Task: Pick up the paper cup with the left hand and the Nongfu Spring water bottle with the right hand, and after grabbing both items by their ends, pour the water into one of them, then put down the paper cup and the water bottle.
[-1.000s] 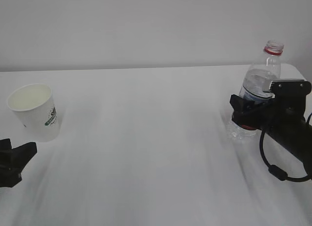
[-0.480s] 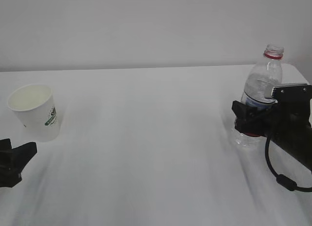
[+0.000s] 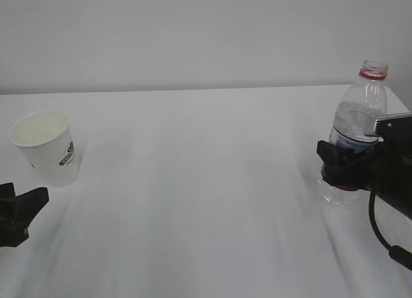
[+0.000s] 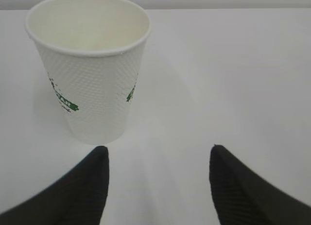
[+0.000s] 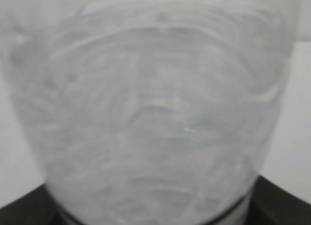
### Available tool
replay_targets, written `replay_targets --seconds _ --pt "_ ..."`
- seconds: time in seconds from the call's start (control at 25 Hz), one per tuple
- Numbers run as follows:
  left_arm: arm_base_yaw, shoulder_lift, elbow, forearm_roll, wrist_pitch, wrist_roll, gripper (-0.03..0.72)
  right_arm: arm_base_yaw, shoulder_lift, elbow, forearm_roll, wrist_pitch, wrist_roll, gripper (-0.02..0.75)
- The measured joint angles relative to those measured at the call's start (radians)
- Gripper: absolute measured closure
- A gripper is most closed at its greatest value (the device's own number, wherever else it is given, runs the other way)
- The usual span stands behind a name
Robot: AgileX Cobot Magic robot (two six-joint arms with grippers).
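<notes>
Looking at my ext. view, the paper cup [image 3: 46, 147] stands upright at about 9 o'clock on the white table [image 3: 193, 182], empty as far as I can see, w/ the left hand [image 3: 16, 211] just beside it at its 7 o'clock, not touching. Left wrist cam shows the cup [image 4: 90, 64] ahead at 11 o'clock of the spread fingers [image 4: 228, 186], fingers clear of it & nothing between them. Water bottle [image 3: 357, 127] is over at 3 o'clock, upright, uncapped, red ring at the neck, base looks to sit on the table tho I can't be sure. Right hand [image 3: 341, 166] has its jaws round the bottle's lower body, pinching it; right wrist cam is filled by the clear ribbed bottle [image 5: 150, 113], black finger [image 5: 24, 210] at a lower corner. Handling, my guess: cup is light & thin-walled, will crush or tip if squeezed hard, so take it low near the base w/ gentle pressure, lining up first since it sits off-centre to the fingers. Bottle is part full, so heavier; soft ribbed plastic gives & w/ no cap a hard squeeze or jerk could slop water [image 3: 353, 114] out. Low grip suits pouring, but watch for slip.
</notes>
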Motion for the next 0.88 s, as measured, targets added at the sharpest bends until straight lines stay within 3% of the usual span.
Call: replay_targets --seconds 0.88 --pt "0.000 0.000 -0.009 -0.058 0.000 0.000 0.208 0.000 -0.298 0.150 -0.084 0.052 -0.037 0.253"
